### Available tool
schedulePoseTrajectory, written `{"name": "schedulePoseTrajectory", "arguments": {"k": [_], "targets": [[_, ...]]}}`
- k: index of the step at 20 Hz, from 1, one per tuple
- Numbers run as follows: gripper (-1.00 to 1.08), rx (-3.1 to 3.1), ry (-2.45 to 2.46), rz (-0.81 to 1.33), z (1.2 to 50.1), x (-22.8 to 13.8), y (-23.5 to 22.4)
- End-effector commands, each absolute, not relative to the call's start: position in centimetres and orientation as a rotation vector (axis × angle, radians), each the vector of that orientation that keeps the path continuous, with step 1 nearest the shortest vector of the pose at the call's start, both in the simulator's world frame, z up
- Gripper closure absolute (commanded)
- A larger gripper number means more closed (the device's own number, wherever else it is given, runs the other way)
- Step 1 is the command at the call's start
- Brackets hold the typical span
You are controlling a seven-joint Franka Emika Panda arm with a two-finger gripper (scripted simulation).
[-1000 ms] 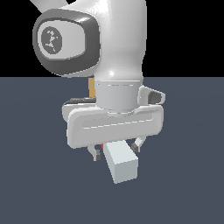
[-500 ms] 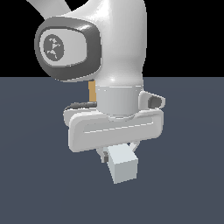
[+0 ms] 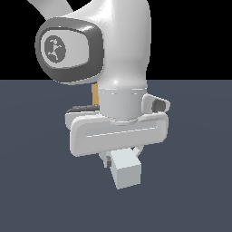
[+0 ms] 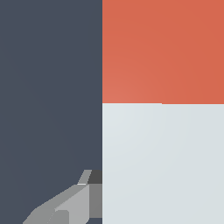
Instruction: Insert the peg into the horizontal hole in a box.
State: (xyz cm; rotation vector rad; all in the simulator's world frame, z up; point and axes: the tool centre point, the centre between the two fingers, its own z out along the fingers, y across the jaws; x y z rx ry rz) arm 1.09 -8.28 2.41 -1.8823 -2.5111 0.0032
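The peg points its white-grey end point(image 3: 126, 171) at the exterior camera, just under my hand. My gripper point(image 3: 121, 158) is shut on the peg, its fingers mostly hidden by the palm. In the wrist view the peg point(image 4: 162, 131) fills one side, red-orange half point(image 4: 162, 50) beyond the white-grey half. One grey finger point(image 4: 72, 203) touches the peg's side; the other is hidden behind it. Only a thin tan sliver of the box point(image 3: 94, 95) shows behind the arm. The hole is hidden.
The dark blue-grey floor point(image 3: 199, 181) spreads all around. The big white arm and wrist point(image 3: 122, 63) block most of the exterior view, including what lies behind them.
The hand has come down a little over the peg and the fingers have drawn in against its sides. The peg has barely moved.
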Motion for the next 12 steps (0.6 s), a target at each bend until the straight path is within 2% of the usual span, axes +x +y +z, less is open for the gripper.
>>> {"name": "schedulePoseTrajectory", "arguments": {"k": [1, 12], "targets": [[1.08, -1.897, -2.504, 0.000, 2.9, 1.1, -7.9], [1.08, -2.055, -2.376, -0.001, 6.4, -0.1, -4.0]]}}
